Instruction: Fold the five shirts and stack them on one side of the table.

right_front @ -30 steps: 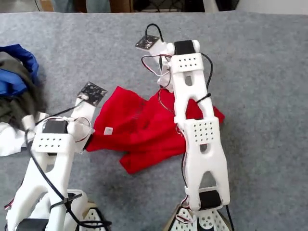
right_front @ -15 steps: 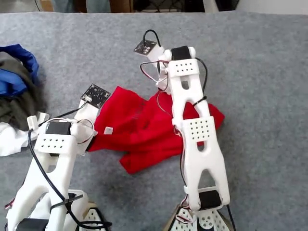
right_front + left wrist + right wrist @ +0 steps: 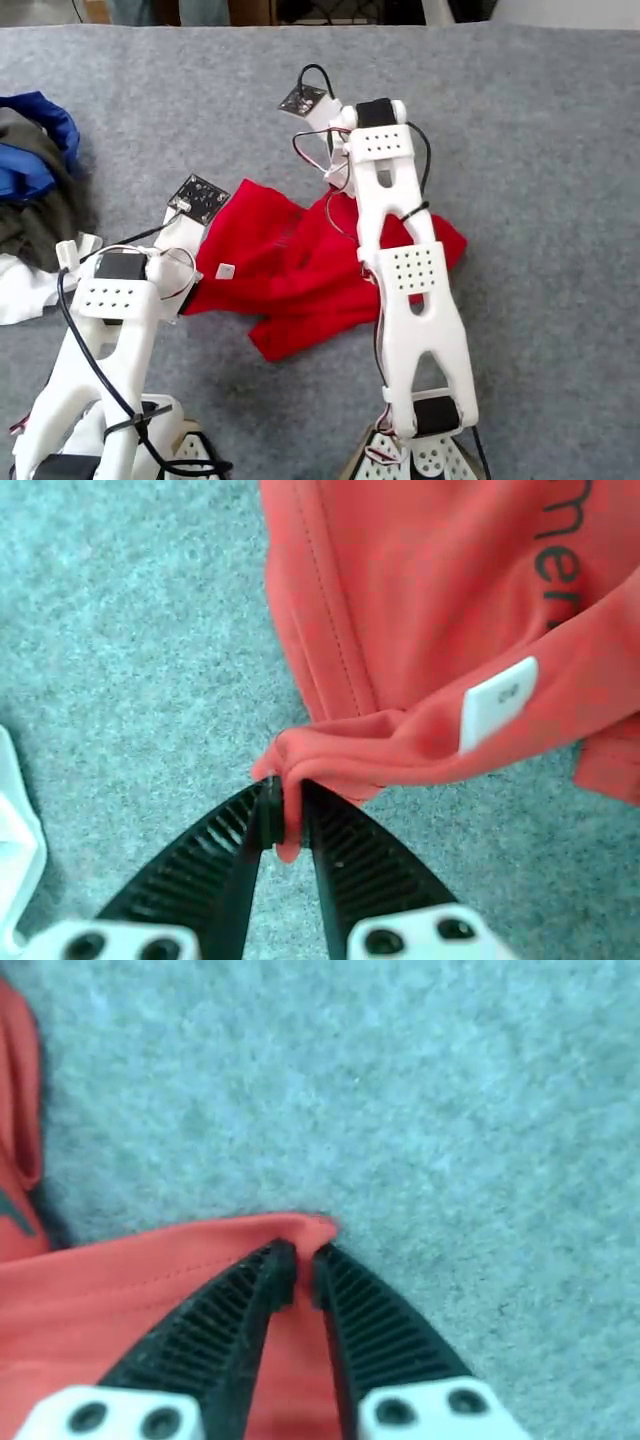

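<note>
Red shirt point(image 3: 290, 270) crumpled, left jaws, right jaws pinching edges

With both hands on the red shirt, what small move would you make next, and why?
Probably lift both slightly and draw them apart. The left hand pinches a bunched edge of the shirt, the right hand another edge, and the shirt lies crumpled, so it needs spreading before folding.
</note>
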`<state>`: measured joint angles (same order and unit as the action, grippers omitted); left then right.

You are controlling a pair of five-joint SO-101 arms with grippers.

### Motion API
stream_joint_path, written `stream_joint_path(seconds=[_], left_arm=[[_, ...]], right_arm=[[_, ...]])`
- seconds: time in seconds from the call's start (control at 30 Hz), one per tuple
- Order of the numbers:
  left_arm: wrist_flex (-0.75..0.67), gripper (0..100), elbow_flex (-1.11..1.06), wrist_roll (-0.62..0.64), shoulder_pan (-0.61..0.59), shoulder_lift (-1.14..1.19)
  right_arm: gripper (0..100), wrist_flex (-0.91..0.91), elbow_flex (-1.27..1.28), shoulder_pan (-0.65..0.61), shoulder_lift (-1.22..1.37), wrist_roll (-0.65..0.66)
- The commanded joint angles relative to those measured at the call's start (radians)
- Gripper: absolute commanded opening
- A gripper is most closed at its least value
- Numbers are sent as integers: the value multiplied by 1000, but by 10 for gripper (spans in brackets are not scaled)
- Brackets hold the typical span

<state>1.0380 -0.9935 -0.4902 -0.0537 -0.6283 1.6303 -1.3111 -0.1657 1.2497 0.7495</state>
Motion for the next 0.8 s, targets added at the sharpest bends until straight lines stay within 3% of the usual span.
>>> stream_joint_path(seconds=[0.0, 0.2, 0.37, 0.57, 0.77], left_arm=[[-8, 28, 4, 9, 8, -3], [-5, 28, 13, 12, 8, -11], [-2, 28, 102, 141, 7, -12], [189, 28, 478, 322, -10, -14], [450, 28, 932, 336, -7, -3]], right_arm=[[14, 5, -30, -11, -7, -15], [14, 61, -90, -2, -73, -83], [14, 115, -249, 20, -170, -160], [14, 132, -358, 98, -406, -305], [14, 129, -355, 164, -788, -385]])
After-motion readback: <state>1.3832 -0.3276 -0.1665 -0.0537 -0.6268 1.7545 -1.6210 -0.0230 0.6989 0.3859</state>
